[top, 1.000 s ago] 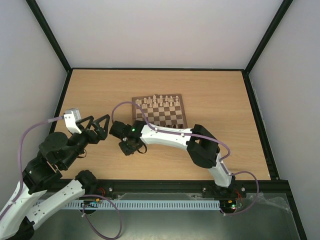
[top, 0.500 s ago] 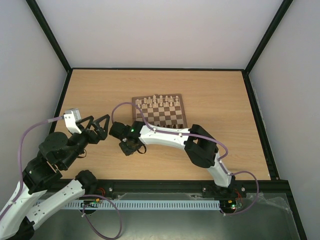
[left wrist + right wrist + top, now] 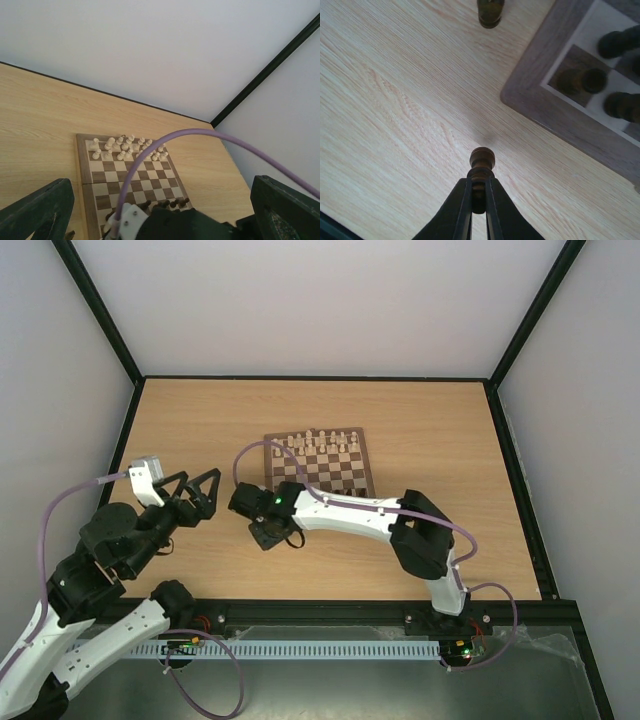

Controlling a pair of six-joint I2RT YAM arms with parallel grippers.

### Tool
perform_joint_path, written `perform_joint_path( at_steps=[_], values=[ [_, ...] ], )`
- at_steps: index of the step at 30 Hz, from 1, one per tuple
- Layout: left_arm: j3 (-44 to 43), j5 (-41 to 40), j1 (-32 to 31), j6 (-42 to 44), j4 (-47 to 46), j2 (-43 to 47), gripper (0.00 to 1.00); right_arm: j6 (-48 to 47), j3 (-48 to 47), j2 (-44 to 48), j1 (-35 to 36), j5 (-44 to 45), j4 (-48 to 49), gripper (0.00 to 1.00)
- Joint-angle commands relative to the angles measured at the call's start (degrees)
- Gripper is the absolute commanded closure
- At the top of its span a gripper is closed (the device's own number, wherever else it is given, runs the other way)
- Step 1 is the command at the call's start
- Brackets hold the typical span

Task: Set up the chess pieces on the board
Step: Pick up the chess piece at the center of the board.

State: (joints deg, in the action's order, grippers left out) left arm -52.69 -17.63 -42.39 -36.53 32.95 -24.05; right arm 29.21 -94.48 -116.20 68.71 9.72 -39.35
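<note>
Clamping a dark chess piece (image 3: pixel 482 161), right gripper (image 3: pixel 479 187), others on the board (image 3: pixel 555 109)

High rear overview; left wrist oblique, right wrist close; board (image 3: pixel 330 470) shared.

Lab robot cell: plain white walls (image 3: pixel 320 300), black frame (image 3: pixel 100 315), wooden tabletop (image 3: pixel 440 430), slotted cable duct (image 3: pixel 300 650).

— We get bright, even light from overhead; the table (image 3: pixel 430 420) looks matte and flat-lit.
— In the right wrist view we see one faint, soft shadow just past the piece (image 3: pixel 481 164).
— The pieces (image 3: pixel 582 80) on the board (image 3: pixel 530 65) blur there.
— And the left fingers (image 3: pixel 40 207) look dark and unfocused to us.
</note>
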Motion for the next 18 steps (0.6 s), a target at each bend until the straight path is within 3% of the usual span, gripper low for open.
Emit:
perform_joint_path(
  at_steps=[1,18],
  values=[
    [0.2,-0.5,0.1,-0.3,-0.8,-1.1,0.01,1.0,3.3,5.9,-0.2,2.9,-3.4,0.91],
    [1.9,0.0,0.1,-0.3,-3.9,-5.1,0.01,-0.3,17.7,23.7,-10.0,4.3,-2.6,0.91]
  ],
)
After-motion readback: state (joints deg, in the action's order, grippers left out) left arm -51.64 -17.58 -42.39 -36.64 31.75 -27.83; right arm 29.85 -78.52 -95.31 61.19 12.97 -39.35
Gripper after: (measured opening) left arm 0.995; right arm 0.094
